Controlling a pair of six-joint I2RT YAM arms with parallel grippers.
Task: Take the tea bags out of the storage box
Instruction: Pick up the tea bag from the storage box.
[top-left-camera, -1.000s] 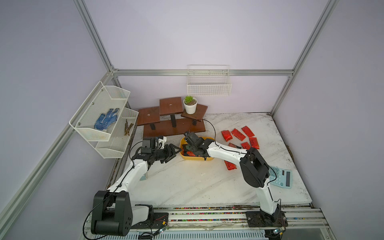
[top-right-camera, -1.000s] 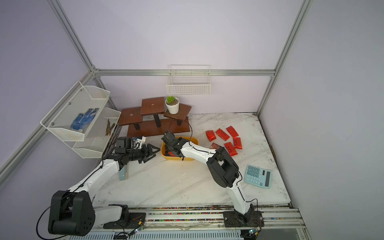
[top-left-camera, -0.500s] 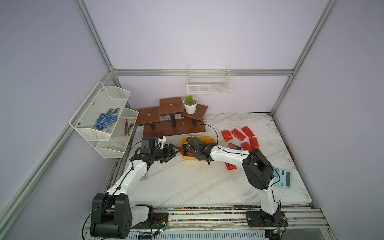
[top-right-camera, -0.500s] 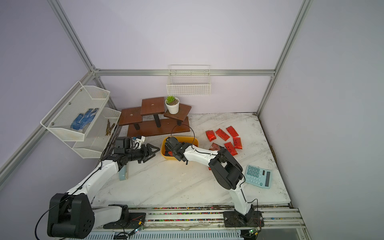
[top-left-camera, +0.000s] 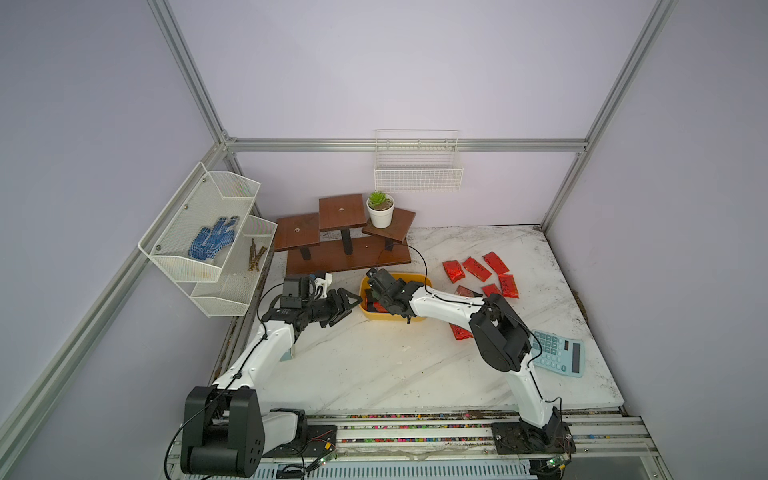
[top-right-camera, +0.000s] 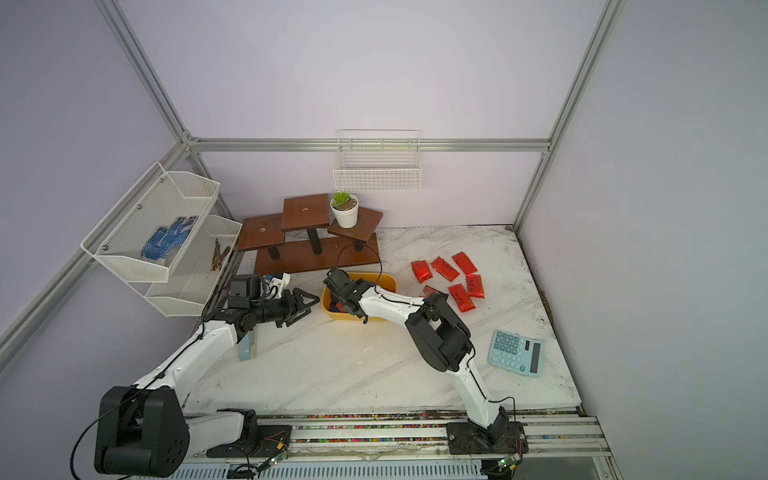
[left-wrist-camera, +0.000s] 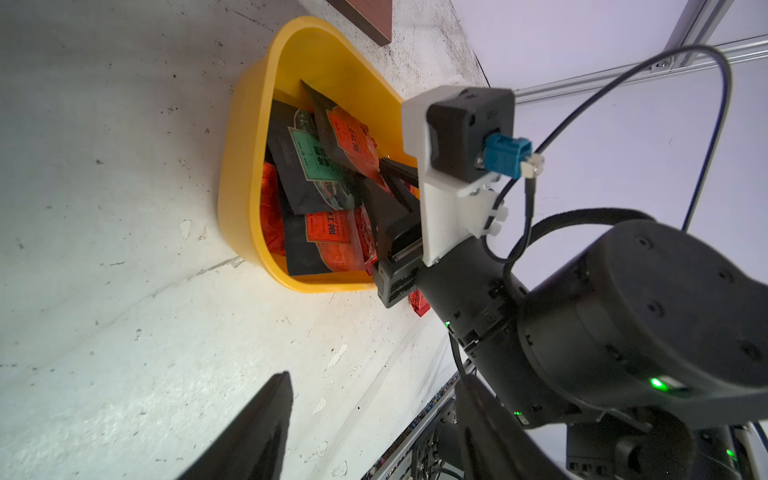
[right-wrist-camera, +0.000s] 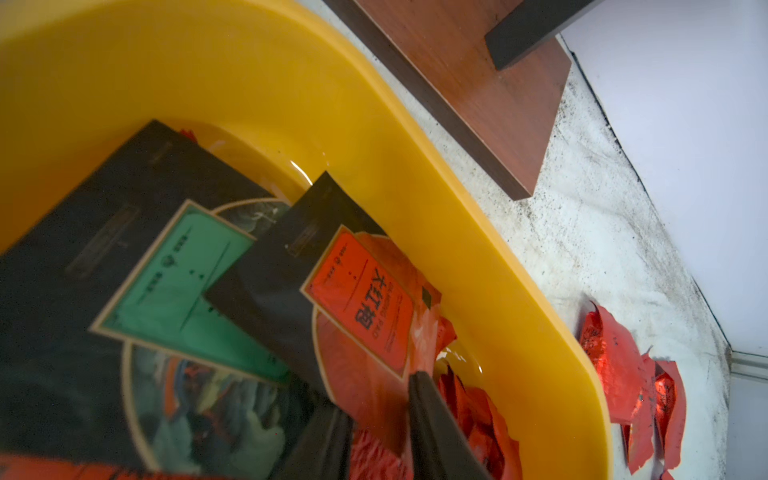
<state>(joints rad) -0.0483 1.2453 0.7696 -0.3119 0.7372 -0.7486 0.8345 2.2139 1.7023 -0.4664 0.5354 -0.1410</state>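
The yellow storage box sits mid-table in both top views. My right gripper reaches down into it. It is closing on the lower edge of a black tea bag with an orange-red face, which stands tilted up. A green-faced black sachet and red foil pouches lie beneath. Several red tea bags lie on the table right of the box. My left gripper hovers open and empty just left of the box.
Behind the box stands a brown stepped wooden stand with a potted plant. A pale blue calculator lies front right. The white mesh shelf hangs on the left wall and a wire basket on the back wall.
My right gripper has shifted a little inside the box. The left arm has stayed where it was, still open.
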